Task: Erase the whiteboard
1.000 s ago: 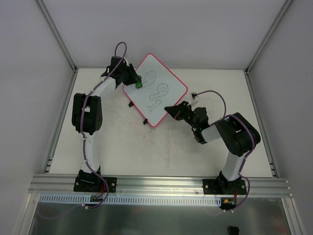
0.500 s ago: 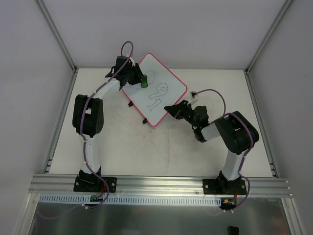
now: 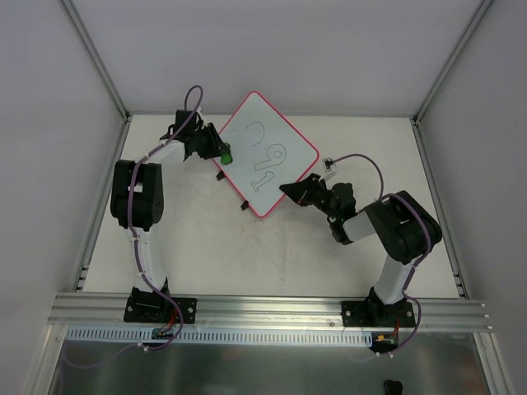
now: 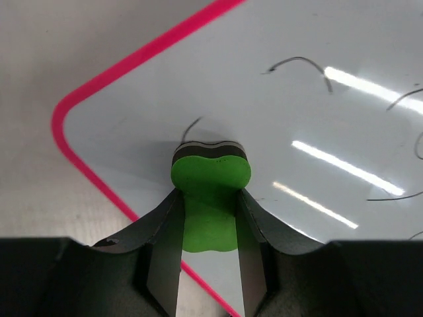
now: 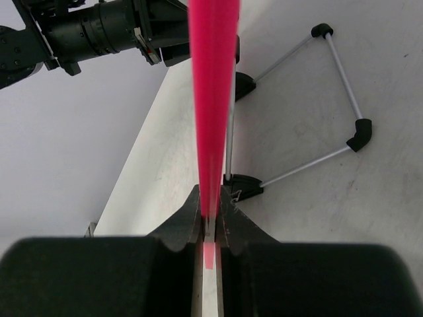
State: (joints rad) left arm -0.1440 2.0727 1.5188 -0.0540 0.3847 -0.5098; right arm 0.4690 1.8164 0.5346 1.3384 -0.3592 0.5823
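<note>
Left gripper clamps the eraser, its pad on the whiteboard near a corner. Right gripper pinches the whiteboard's pink edge.

White-black arms, purple cables; left gripper black.

One whiteboard, one green eraser, two black clips, two arms.

One high overhead view from behind, two close wrist views, whiteboard common to all.
</note>
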